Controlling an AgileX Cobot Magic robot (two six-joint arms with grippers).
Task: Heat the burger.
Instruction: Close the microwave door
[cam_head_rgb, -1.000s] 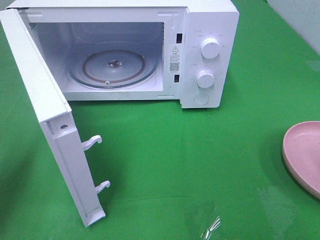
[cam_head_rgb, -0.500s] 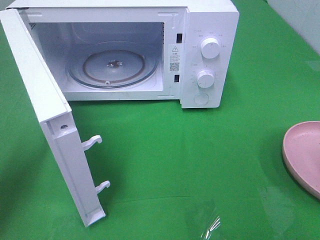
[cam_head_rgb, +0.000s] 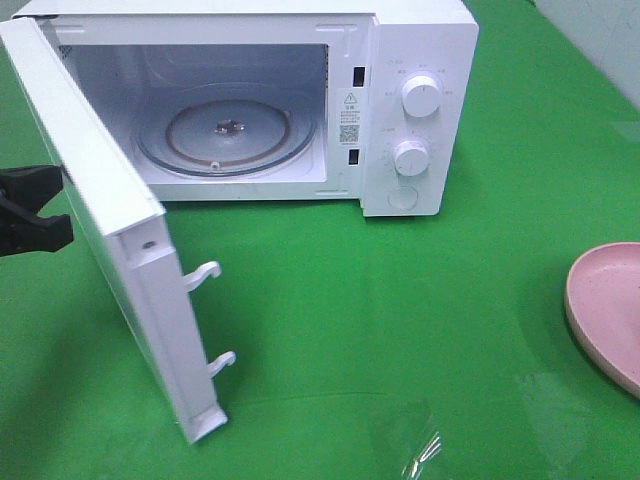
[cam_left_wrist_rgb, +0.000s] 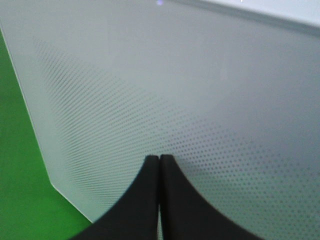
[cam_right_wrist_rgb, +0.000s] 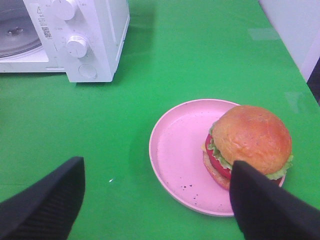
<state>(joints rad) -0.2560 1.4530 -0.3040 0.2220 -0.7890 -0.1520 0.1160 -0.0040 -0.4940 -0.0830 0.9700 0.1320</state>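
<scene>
The burger, with a glossy brown bun, lettuce and tomato, sits on the right part of a pink plate in the right wrist view; the exterior view cuts it off. My right gripper hovers open over the plate, both fingers well above the burger. The white microwave stands at the back with its door swung wide and its glass turntable bare. My left gripper is shut, its tips against the door's outer face.
Green cloth covers the table. The pink plate shows only partly at the right edge of the exterior view. The microwave's two knobs face the front. Its door latches stick out over the cloth. A pale wall lies at the far right.
My left gripper has come into view at the left edge, beside the door. The door has swung slightly to the right, toward the microwave. Plate and right side look the same.
</scene>
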